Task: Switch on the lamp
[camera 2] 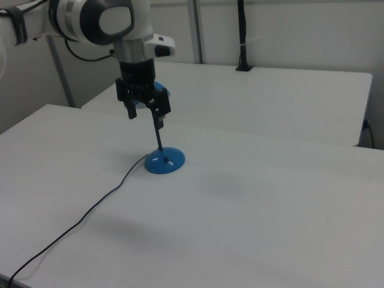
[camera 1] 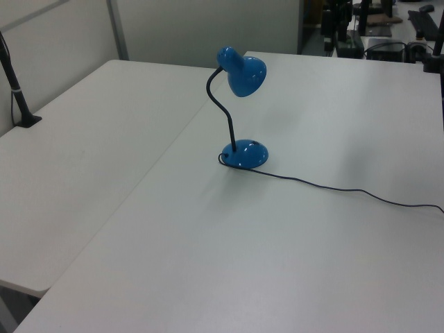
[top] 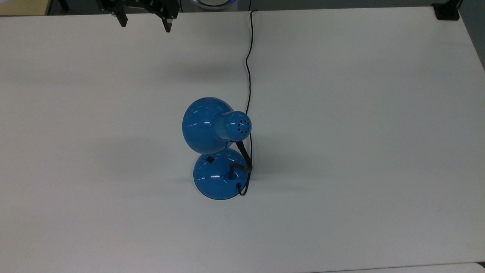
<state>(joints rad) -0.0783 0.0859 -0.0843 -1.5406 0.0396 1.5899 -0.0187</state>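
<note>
A blue lamp [top: 216, 148] is standing near the middle of a white table [top: 360, 132]. In the top view its dome shade [top: 206, 125] is hanging over the upper part of the round base [top: 218, 178], with the narrow end of the shade, dotted with small vent holes, pointing toward the top view's right. A small black switch [top: 209, 159] is sitting on the upper left part of the base in the top view, just under the rim of the shade. A black bent neck [top: 242, 159] is rising from the right side of the base and curving up to the shade; in the left view it is showing as a thin S-shaped stalk [camera 1: 225, 118].

A thin black cord [top: 248, 72] is leaving the base and running along the table toward the top view's upper edge; in the left view it is trailing off to the left view's right, and in the right view it is snaking toward the right view's lower left corner.

The gripper [top: 146, 21] is hanging at the upper edge of the top view, well apart from the lamp and up to its left. Its two black fingers [top: 122, 19] are spread apart with nothing between them. In the right view the arm [camera 2: 90, 21] is reaching in from the right view's left, and the gripper [camera 2: 144, 111] is hovering in the air in front of the lamp's shade, above the table and touching nothing.

A second white table [camera 1: 83, 159] is standing alongside the first, with a seam between them.
</note>
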